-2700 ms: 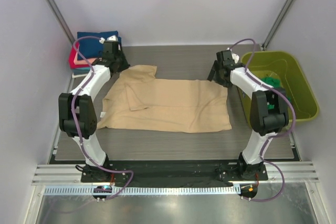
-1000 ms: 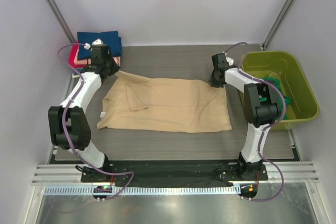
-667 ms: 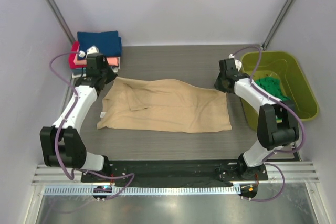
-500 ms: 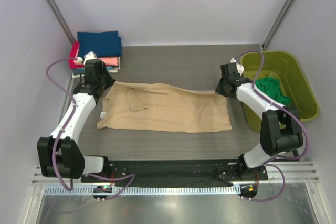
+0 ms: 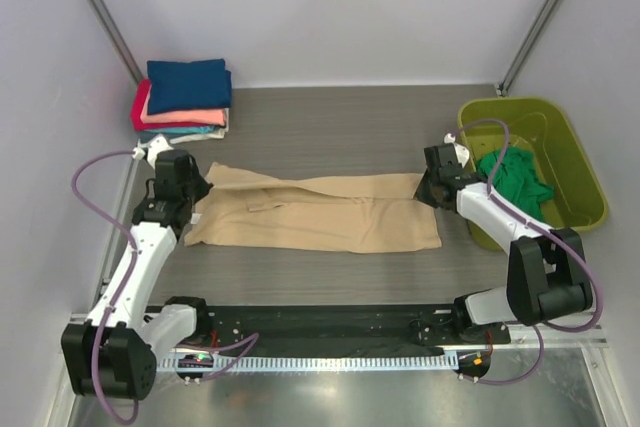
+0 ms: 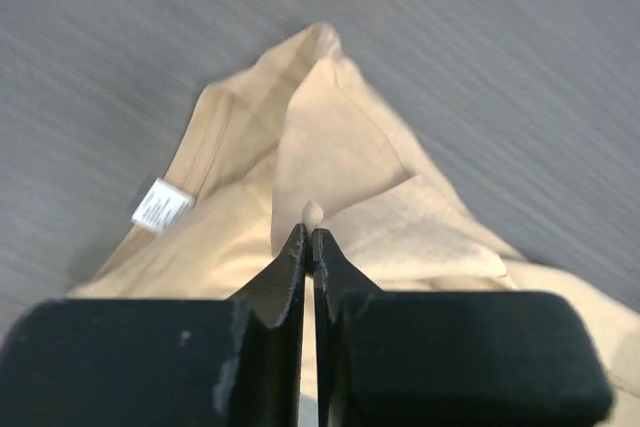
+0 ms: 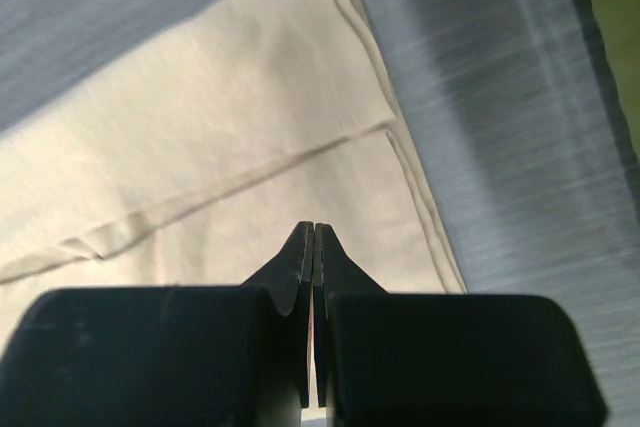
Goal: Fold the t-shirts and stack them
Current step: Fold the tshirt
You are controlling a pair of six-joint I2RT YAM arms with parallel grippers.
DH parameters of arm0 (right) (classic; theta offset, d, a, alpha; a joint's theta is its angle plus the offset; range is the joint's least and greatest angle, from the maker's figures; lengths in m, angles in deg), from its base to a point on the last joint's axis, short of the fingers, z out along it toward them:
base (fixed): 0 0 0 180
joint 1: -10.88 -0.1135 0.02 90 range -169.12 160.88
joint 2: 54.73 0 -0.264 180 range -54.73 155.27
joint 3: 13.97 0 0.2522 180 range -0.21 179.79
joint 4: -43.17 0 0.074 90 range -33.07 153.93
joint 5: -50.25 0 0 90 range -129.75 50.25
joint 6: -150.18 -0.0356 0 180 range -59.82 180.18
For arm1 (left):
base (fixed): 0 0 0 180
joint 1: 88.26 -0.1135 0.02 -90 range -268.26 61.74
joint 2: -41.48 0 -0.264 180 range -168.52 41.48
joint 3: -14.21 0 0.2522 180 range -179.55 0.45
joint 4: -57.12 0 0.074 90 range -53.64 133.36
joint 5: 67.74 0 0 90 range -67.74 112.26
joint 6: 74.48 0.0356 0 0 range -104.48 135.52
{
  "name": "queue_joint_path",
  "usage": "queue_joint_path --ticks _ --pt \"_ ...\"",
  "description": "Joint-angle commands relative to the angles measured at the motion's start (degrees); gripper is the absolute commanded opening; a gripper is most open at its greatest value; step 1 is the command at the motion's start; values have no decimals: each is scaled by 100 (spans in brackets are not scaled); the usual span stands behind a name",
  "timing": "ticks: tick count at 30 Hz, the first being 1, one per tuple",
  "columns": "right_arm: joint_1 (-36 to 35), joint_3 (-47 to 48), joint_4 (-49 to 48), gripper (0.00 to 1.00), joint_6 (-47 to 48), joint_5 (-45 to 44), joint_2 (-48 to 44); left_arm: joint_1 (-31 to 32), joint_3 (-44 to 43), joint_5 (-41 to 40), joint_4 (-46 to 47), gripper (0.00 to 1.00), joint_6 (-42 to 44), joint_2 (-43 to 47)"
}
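A tan t-shirt [image 5: 320, 217] lies across the middle of the table as a long narrow band, its far edge folded over toward the near side. My left gripper [image 5: 190, 190] sits at the shirt's left end; in the left wrist view the gripper [image 6: 312, 232] is shut on a small nub of the tan t-shirt [image 6: 340, 147]. My right gripper [image 5: 430, 190] is at the shirt's far right corner. Seen from the right wrist, that gripper [image 7: 313, 229] is shut low on the tan t-shirt [image 7: 200, 127], beside the folded layer's hem.
A stack of folded t-shirts [image 5: 185, 97], navy on top over coral and red, sits at the back left corner. A lime-green tub [image 5: 590, 197] at the right holds a crumpled emerald t-shirt [image 5: 515, 172]. A white label [image 6: 160, 204] shows at the tan shirt's collar.
Both grippers have drawn the tan shirt's far edge toward the near side, so the shirt is now a narrower folded band. Both arms have swung nearer.
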Motion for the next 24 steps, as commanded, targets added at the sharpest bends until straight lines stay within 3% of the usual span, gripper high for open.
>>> queue_joint_path --ticks 1,3,4,6,7,10,13,17,24 --pt "-63 -344 -199 1 -265 -104 -371 1 346 -43 -346 4 -418 523" --pt "-63 -476 -244 1 -274 -113 -459 1 628 212 -295 21 -498 762" --pt "-89 -476 -253 2 -265 -104 -486 1 768 187 -425 40 -550 946" --pt "-159 -407 -270 16 -239 -104 -512 10 848 195 -549 51 -647 1123" --pt "-212 -345 -296 35 -221 -113 -504 10 901 213 -549 54 -691 1184" --pt "-572 6 -367 59 -125 -130 -267 1 1191 371 -77 57 -805 1343" --pt "-923 594 -385 61 51 -113 277 88 1394 722 485 57 -832 1063" --pt "-1065 1271 -411 61 323 -148 1138 491 1218 547 856 56 -675 11" --pt "-1065 1238 -437 59 412 -262 2019 1029 770 433 1445 53 -586 -2036"
